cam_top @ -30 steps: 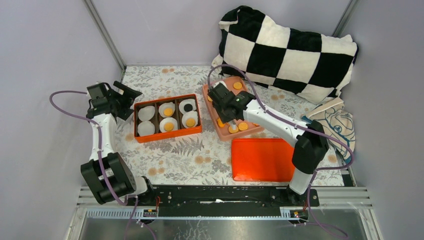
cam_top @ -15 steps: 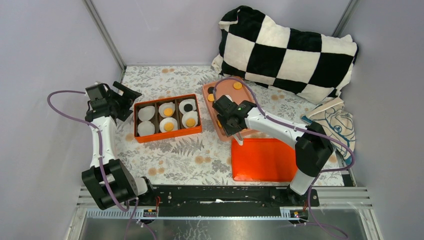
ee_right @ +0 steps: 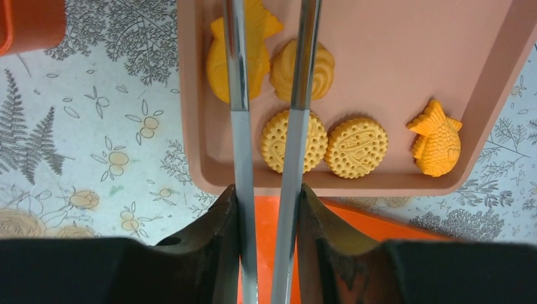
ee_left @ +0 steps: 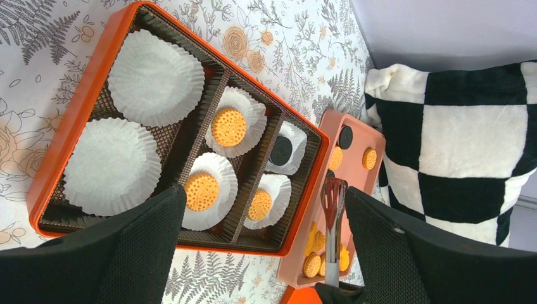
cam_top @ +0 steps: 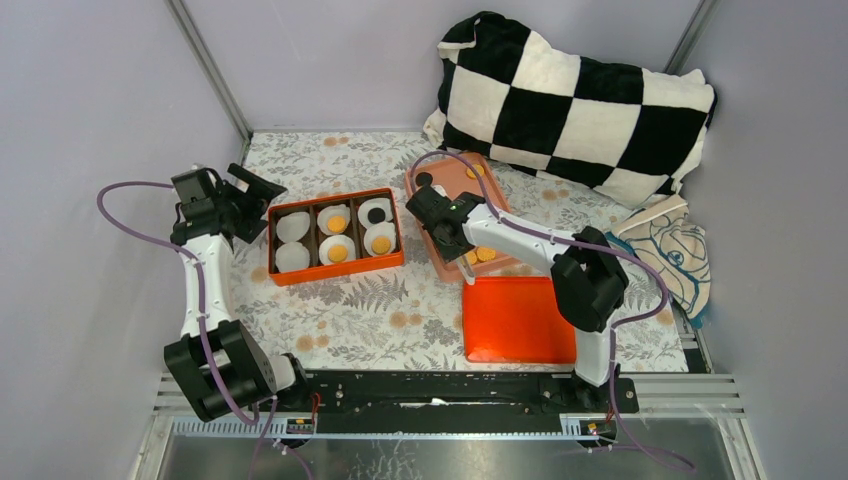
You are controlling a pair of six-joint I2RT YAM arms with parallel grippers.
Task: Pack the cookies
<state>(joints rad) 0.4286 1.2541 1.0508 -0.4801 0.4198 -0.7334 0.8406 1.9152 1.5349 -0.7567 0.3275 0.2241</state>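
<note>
Right tool (ee_right: 269, 196) clamps the tongs (ee_right: 237, 95), their arms reaching lengthwise over the pink tray (ee_right: 405, 38). Cookies (ee_right: 356, 147) lie flat along its near edge, a fish-shaped one (ee_right: 435, 139) at right angles to it. Left tool (ee_left: 263, 193) gapes wide, empty, beside the box (ee_left: 82, 107).

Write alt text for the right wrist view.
The right gripper holds metal tongs, their two arms reaching over a pink tray where five orange cookies lie, two of them round. Floral tablecloth shows at left.
</note>
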